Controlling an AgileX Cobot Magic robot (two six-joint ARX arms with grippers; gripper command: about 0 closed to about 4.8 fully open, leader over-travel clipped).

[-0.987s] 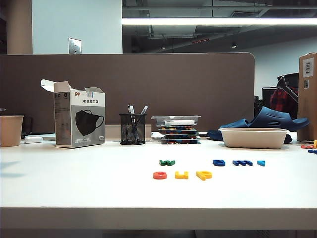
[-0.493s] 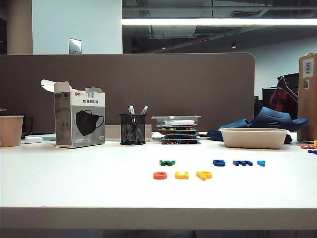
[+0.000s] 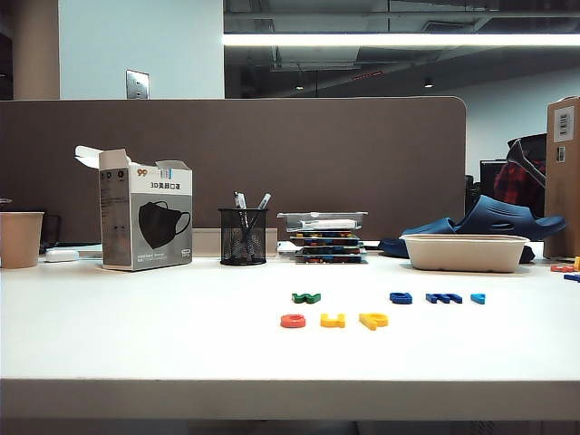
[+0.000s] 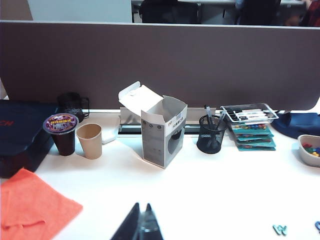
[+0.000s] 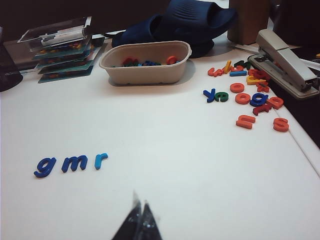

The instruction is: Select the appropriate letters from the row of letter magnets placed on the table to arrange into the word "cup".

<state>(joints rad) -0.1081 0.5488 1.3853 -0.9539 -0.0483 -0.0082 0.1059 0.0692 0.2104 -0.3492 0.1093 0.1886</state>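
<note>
Red c [image 3: 293, 320], yellow u [image 3: 332, 320], p [image 3: 372, 320] read "cup" before the stacked trays; I keep left gripper [image 4: 141, 231] and right gripper [image 5: 138, 220] closed, empty, clear.

A brown partition panel [image 3: 236, 163] spans the rear of the white tabletop [image 3: 136, 335]. Above it, at 12 o'clock, a long fluorescent light [image 3: 399, 40] glows beneath a dark ceiling; a pale wall [image 3: 136, 45] stands at 11 o'clock.

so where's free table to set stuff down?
Bare table from the red c left, in front of the mask box. Crowded: loose letter pile by the stapler. Left gripper and right gripper hang shut.
</note>
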